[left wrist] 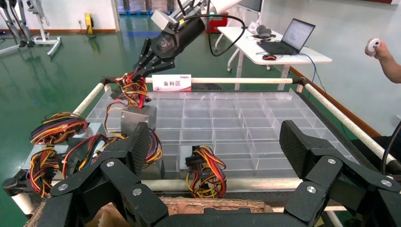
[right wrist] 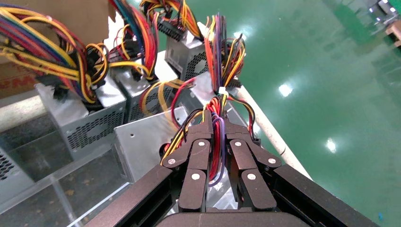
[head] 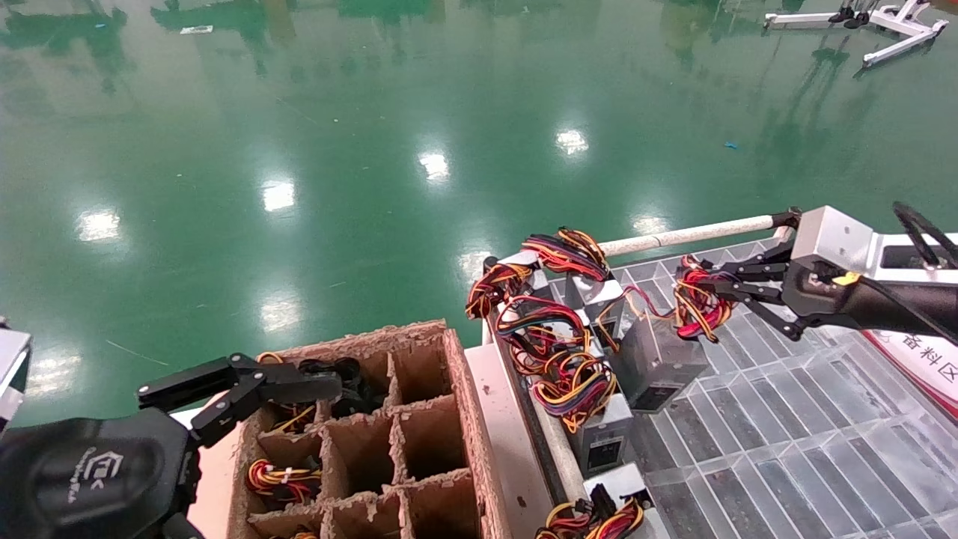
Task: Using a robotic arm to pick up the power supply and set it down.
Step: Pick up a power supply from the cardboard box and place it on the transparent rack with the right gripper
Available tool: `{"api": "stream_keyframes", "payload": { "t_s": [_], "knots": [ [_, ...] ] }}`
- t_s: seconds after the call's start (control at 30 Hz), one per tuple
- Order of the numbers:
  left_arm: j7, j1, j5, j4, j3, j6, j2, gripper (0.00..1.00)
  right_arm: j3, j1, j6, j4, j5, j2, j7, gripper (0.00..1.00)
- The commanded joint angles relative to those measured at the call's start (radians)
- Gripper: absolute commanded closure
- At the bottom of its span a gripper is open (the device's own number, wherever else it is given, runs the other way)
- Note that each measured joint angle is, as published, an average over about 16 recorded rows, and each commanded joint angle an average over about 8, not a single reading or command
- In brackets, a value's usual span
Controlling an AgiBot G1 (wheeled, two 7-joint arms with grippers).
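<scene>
Cardboard divider box (head: 419, 419): you had wire bundles in its left cells.
Right gripper (head: 692, 298): clamped on the power supply's (head: 658, 358) wires, unit tilted over the clear grid tray (head: 786, 449).
Left gripper (left wrist: 213, 156): spread wide above the box.
Hidden: the supply's underside.

An industrial workshop or robotics test hall is indicated; a glossy green epoxy floor (head: 314, 142) is seen; a desk with laptop (left wrist: 289, 35) stands far right; a clear-gridded parts tray (left wrist: 227, 123) is labelled.
</scene>
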Motion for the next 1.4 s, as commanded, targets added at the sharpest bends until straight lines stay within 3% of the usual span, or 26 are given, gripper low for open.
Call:
{"api": "stream_keyframes", "payload": {
  "t_s": [0.03, 0.27, 0.83, 0.9, 1.1, 1.17, 1.4],
  "knots": [
    [0.0, 0.0, 0.0, 0.0, 0.0, 0.0, 0.0, 0.0, -0.002, -0.001, -0.002, -0.001, -0.003, 0.004, 0.0, 1.0],
    [0.0, 0.0, 0.0, 0.0, 0.0, 0.0, 0.0, 0.0, -0.004, -0.004, 0.019, 0.006, -0.006, -0.038, 0.007, 1.0],
    [0.0, 0.0, 0.0, 0.0, 0.0, 0.0, 0.0, 0.0, 0.003, -0.032, 0.171, -0.003, 0.005, -0.148, 0.028, 1.0],
    [0.0, 0.0, 0.0, 0.0, 0.0, 0.0, 0.0, 0.0, 0.003, -0.035, 0.175, -0.004, 0.004, -0.154, 0.031, 0.91],
    [0.0, 0.0, 0.0, 0.0, 0.0, 0.0, 0.0, 0.0, 0.005, -0.035, 0.172, -0.005, 0.007, -0.16, 0.046, 0.16],
    [0.0, 0.0, 0.0, 0.0, 0.0, 0.0, 0.0, 0.0, 0.006, -0.034, 0.169, -0.005, 0.009, -0.16, 0.051, 0.0],
    [0.0, 0.0, 0.0, 0.0, 0.0, 0.0, 0.0, 0.0, 0.01, -0.032, 0.162, -0.008, 0.015, -0.16, 0.064, 0.0]
  ]
}}
